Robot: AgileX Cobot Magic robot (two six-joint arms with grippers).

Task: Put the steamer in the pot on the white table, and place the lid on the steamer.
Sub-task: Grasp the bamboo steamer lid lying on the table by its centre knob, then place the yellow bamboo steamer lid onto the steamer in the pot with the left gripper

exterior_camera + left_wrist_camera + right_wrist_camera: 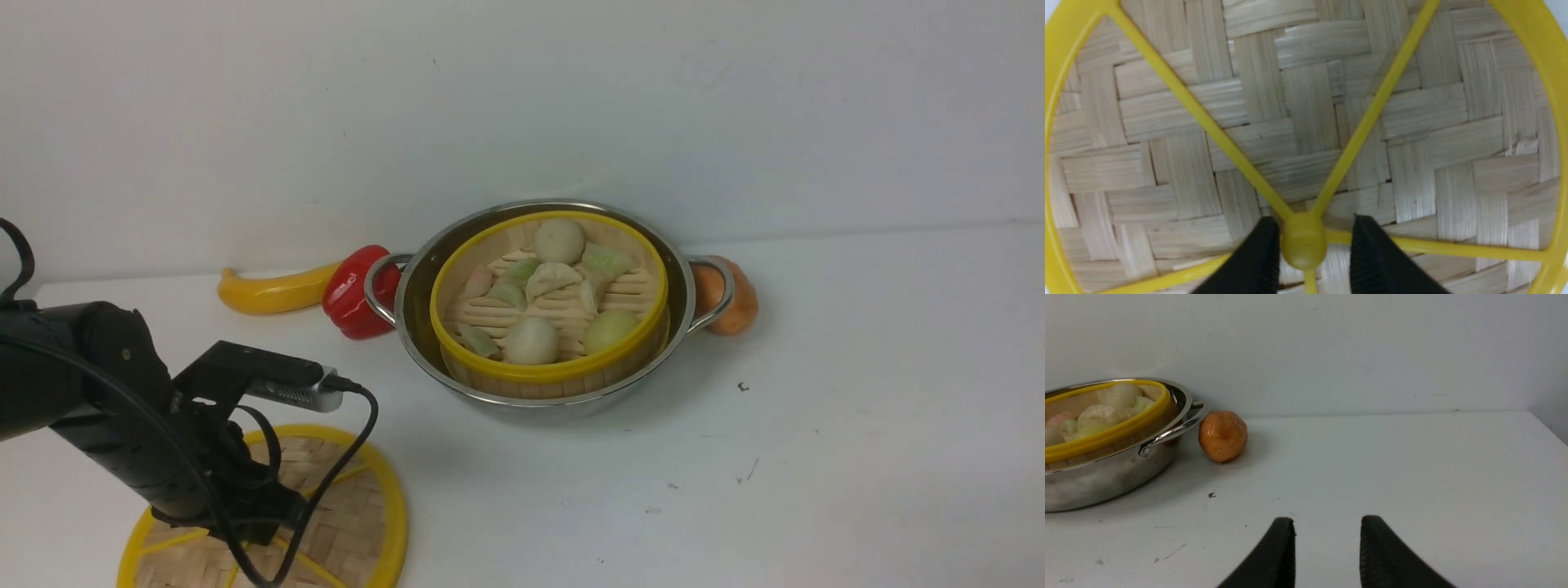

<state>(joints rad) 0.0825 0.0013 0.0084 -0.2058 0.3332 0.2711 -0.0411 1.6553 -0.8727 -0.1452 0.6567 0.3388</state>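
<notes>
Steamer [555,374] sits in pot [415,304], far centre of bench [857,425], uncovered. Lid [359,506] flat on bench, near left, apart from pot. Left end effector [1315,220] low over lid, jaws half-wide astride knob [1303,243]: one finger seems to touch knob, other shows gap, no grip. Right end effector [1327,522] moderately wide, empty, above bench right of pot.
</notes>
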